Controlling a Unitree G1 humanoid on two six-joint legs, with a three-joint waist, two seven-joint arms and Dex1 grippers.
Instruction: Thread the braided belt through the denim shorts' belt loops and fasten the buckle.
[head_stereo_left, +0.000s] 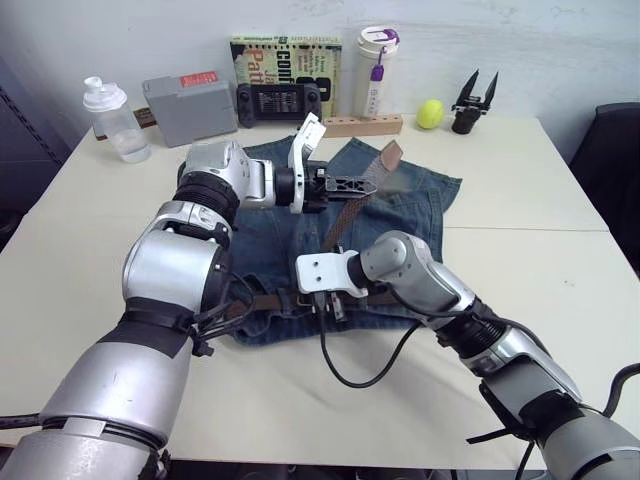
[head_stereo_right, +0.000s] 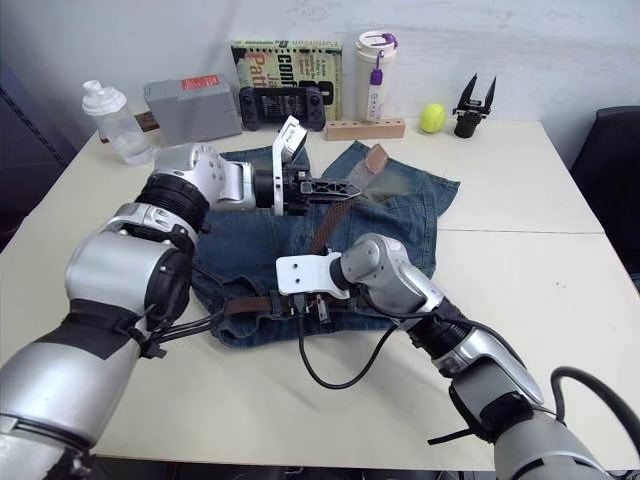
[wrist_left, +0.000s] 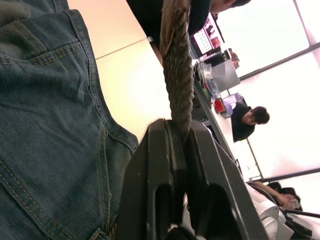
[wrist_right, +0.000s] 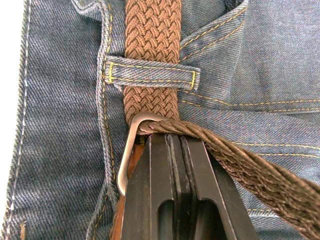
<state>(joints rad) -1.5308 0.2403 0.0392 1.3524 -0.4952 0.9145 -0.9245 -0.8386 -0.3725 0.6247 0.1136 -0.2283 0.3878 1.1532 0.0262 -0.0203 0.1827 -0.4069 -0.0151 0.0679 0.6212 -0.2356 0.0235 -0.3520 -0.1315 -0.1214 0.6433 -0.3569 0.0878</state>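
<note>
The denim shorts (head_stereo_left: 270, 240) lie flat on the table, waistband toward me. The braided belt (head_stereo_left: 345, 215) runs along the waistband under a belt loop (wrist_right: 152, 75), passes through the silver buckle (wrist_right: 126, 155) and rises slantwise over the shorts. My left gripper (head_stereo_left: 365, 187) is shut on the strap (wrist_left: 177, 60) in the air, and the tan tip (head_stereo_left: 390, 155) sticks out past it. My right gripper (head_stereo_left: 335, 305) points down at the waistband, its fingers closed at the buckle frame, with the strap crossing just beyond their tips (wrist_right: 172, 137).
Along the table's far edge stand a clear bottle (head_stereo_left: 115, 120), a grey box (head_stereo_left: 190, 108), a black controller (head_stereo_left: 278, 100), a book (head_stereo_left: 285, 55), a white tumbler (head_stereo_left: 375, 70), a wooden block (head_stereo_left: 362, 125), a yellow-green ball (head_stereo_left: 430, 113) and a black two-pronged part (head_stereo_left: 474, 100). A black chair (head_stereo_left: 610, 150) stands right.
</note>
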